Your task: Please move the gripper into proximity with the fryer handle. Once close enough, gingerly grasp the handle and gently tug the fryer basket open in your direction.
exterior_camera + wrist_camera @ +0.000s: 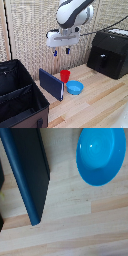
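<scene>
The gripper [61, 51] hangs in the air with its two dark-blue fingers apart and nothing between them, above a red cup [65, 75], a blue bowl [75, 88] and a dark blue slab [51, 84] on the wooden table [100, 100]. The fryer basket [103, 60] with the fryer handle [103, 61] sits well apart, toward the exterior view's right; a black fabric case [20, 97] fills that view's lower left

Below the end effector [61, 51] stand a red cup [65, 75], blue bowl [75, 87] and dark-blue panel [51, 84]; air toward the fryer handle [102, 60] is open.
</scene>
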